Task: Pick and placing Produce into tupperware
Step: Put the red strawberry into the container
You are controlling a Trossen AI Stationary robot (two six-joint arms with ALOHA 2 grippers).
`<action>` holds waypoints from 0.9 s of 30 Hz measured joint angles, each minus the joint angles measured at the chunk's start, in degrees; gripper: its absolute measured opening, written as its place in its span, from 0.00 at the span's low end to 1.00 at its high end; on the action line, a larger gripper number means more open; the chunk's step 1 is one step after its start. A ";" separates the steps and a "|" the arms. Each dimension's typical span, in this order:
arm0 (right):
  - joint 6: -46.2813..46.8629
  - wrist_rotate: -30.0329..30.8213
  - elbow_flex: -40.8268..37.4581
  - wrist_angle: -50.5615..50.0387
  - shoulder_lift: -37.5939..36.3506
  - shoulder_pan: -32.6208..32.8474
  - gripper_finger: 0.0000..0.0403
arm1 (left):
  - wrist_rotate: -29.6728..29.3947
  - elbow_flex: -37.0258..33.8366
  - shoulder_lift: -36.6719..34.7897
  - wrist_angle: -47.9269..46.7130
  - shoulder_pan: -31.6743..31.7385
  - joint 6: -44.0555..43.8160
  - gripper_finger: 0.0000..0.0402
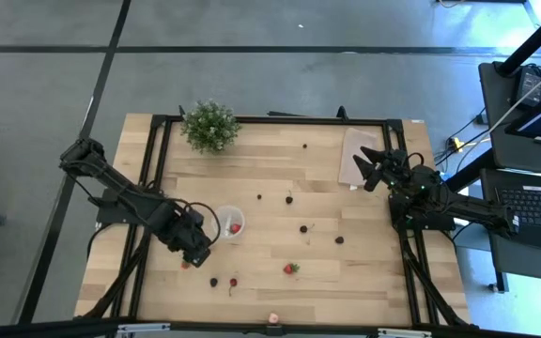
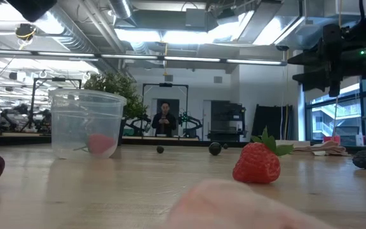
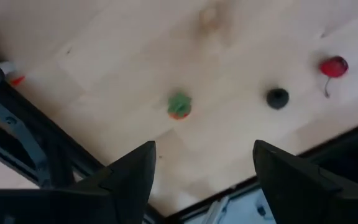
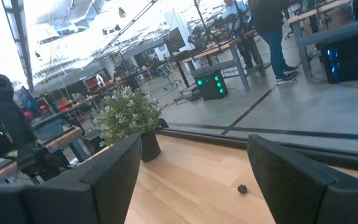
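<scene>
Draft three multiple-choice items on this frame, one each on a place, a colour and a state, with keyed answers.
1. Where is the bushy green potted plant?
A. At the wooden table's far edge, left of centre
B. Inside the container
C. By the near edge

2. What colour is the item inside the small round translucent plastic container?
A. Black
B. Red
C. Yellow

3. How is the left gripper?
A. Shut on a strawberry
B. Open and empty
C. Out of view

Key: 1 A, since the high view shows the plant at the far edge; 2 B, because a red piece shows through the container wall; 3 B, as the left wrist view shows its fingers apart with nothing between them.
</scene>
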 joint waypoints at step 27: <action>0.41 -0.04 0.00 0.24 0.01 -0.01 0.73 | 6.32 -1.59 15.01 2.40 1.73 9.83 0.64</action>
